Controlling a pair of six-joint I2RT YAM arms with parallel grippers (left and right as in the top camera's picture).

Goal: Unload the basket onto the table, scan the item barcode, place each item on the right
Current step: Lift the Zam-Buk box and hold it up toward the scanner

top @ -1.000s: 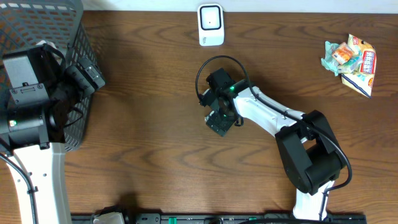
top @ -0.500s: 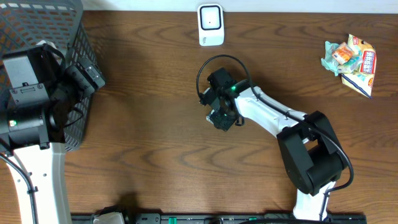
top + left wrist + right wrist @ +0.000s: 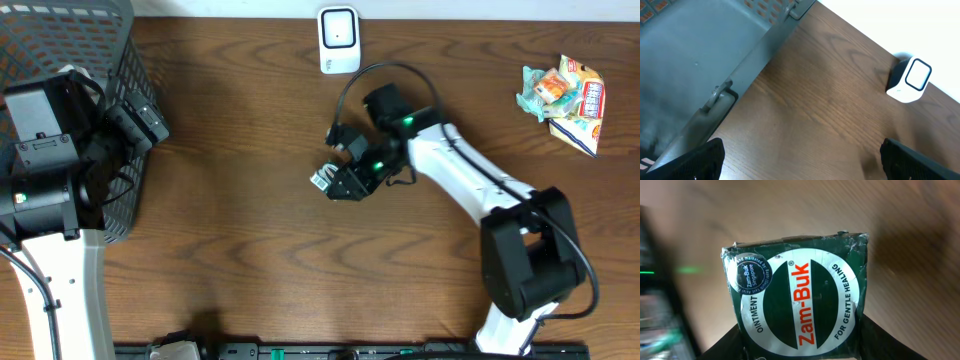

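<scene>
The item is a dark green Zam-Buk ointment box with a white oval label, filling the right wrist view. My right gripper is shut on it, one dark finger against each side. From overhead the box hangs at mid-table in the right gripper, a white barcode patch on its left end. The white scanner stands at the table's far edge, apart from the box, and it also shows in the left wrist view as a white scanner. My left gripper is open over bare wood with nothing between its fingers.
A grey mesh basket fills the far left corner, and its wall is close beside the left gripper. A pile of colourful snack packets lies at the far right.
The right gripper closed on the box. The right wrist then swung right and toward the scanner, turning the box so its white barcode patch shows. The left arm stayed still.
</scene>
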